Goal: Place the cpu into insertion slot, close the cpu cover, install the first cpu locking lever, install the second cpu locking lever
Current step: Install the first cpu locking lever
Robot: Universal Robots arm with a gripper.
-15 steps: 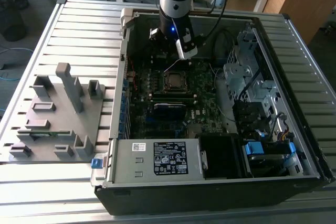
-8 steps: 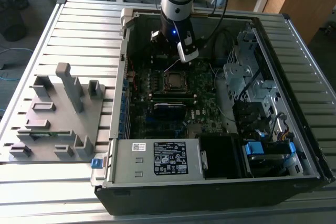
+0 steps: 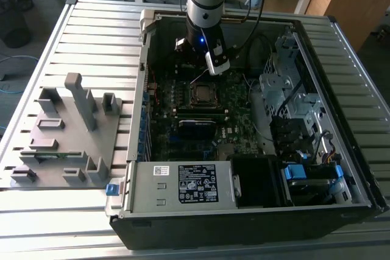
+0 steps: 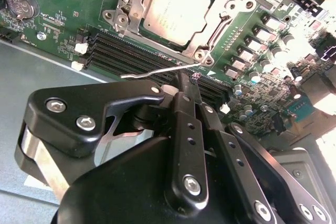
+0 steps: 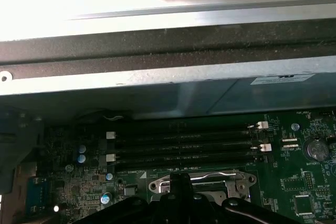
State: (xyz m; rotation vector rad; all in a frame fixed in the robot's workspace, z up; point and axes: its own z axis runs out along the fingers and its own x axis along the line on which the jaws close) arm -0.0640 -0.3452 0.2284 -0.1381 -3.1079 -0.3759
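**Q:** Black linkage of the gripper (image 4: 182, 80) sat closest to the lens in the second wrist view. How were its fingers set?

**A:** They were drawn together into one narrow tip, with no gap that I could make out. That tip was right at a thin wire locking lever (image 4: 157, 71), which stood lifted off the motherboard (image 4: 52, 24) above the memory slots (image 4: 131, 56). I couldn't tell whether the tip pinched the wire or only pressed against it.

**Q:** And the cpu?

**A:** The cpu (image 4: 176, 9) lay flat inside the insertion slot (image 4: 118, 18), with its dull silver top showing. The cpu cover (image 4: 152, 38) was folded down over it, and the chip showed through its window.

**Q:** So the first two steps were finished?

**A:** I judged them done, since the chip was seated and the cover was down. The levers were what remained. The one at the fingertips was plainly raised, not latched. A second wire (image 4: 219, 26) ran along another side of the cover, and I couldn't say whether it was hooked home.

**Q:** Where was all this?

**A:** It was inside the open computer case (image 3: 140, 168), with the arm reaching down at the far side of the socket.
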